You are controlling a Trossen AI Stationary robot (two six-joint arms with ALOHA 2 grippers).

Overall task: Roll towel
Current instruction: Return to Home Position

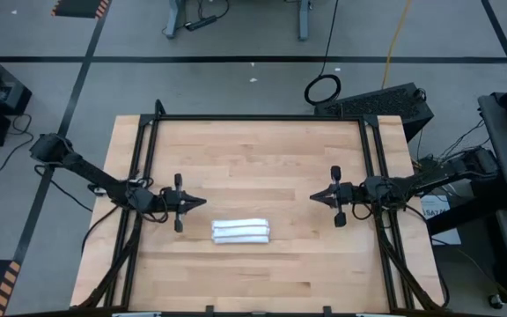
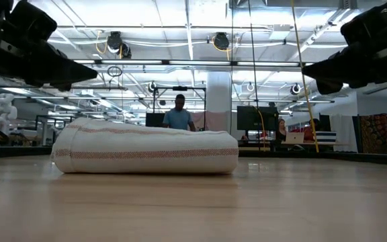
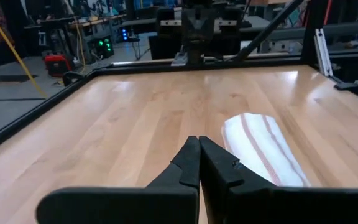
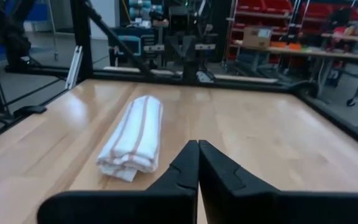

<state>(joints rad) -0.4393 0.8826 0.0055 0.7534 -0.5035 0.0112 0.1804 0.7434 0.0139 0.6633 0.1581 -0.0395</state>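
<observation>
The towel (image 1: pixel 241 232) lies as a finished roll on the wooden table (image 1: pixel 262 150). It is about halfway between the left and right edges and somewhat nearer to the edge that the high view shows lowest. Its stripes run along the length of the roll, and nothing touches it.

The left gripper (image 1: pixel 202 202) hangs above the table, just beside the roll's left end. Its fingers are pressed together and hold nothing. The right gripper (image 1: pixel 313 198) is farther from the roll's right end, also closed and empty.

I judge that the rolling itself is done and the step in hand is the retreat of the arms. The next move only needs both arms to draw back toward their own sides, without brushing the roll, so that it does not loosen.
</observation>
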